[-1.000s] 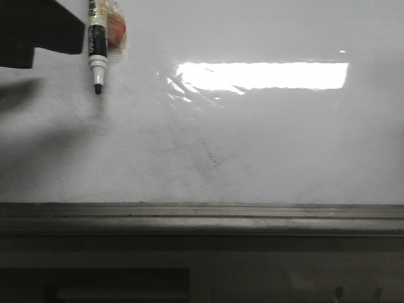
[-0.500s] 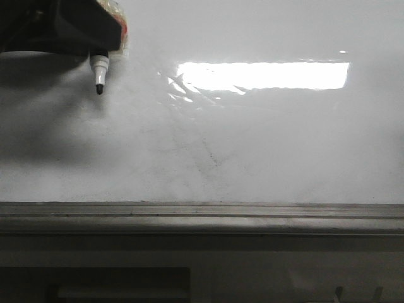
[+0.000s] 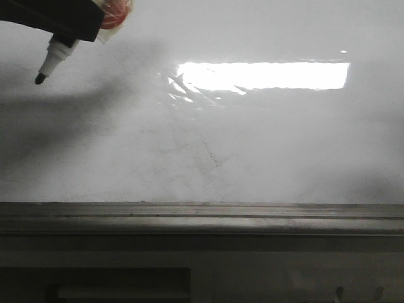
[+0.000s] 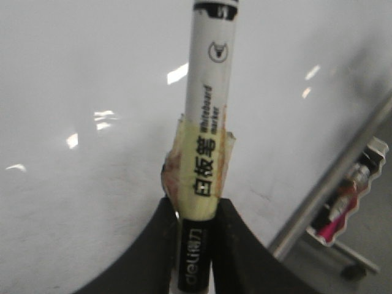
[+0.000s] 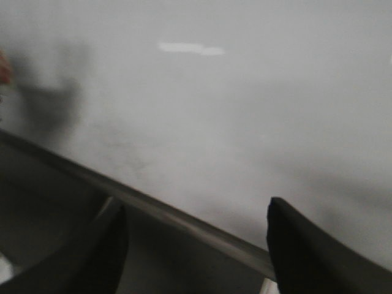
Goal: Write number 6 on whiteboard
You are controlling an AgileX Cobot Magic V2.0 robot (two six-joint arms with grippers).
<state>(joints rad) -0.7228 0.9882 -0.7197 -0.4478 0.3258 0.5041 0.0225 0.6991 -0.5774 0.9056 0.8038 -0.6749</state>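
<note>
**Marker in hand, board still blank**

My left gripper (image 4: 195,245) is clamped tight on the marker (image 4: 207,122), both fingers pressed against the barrel near its writing tip, just ahead of where a wrap of yellowish tape (image 4: 199,174) thickens it; I judge the tape is there so the round barrel does not slip or roll between my fingers. Holding it by the front end leaves only the short tip of the pen free to reach out ahead of me. In the front view the marker tip (image 3: 40,79) slants down and to the left, near the far left corner of the whiteboard (image 3: 265,145); I cannot tell whether it touches the surface.

No number 6 shows anywhere yet: the board carries only faint grey smudges and the glare of a lamp (image 3: 262,74). Along its near edge runs the grey metal rail (image 3: 202,214).

My right gripper (image 5: 196,239) hangs spread wide with nothing in it, low by the rail, out of the writing area.
</note>
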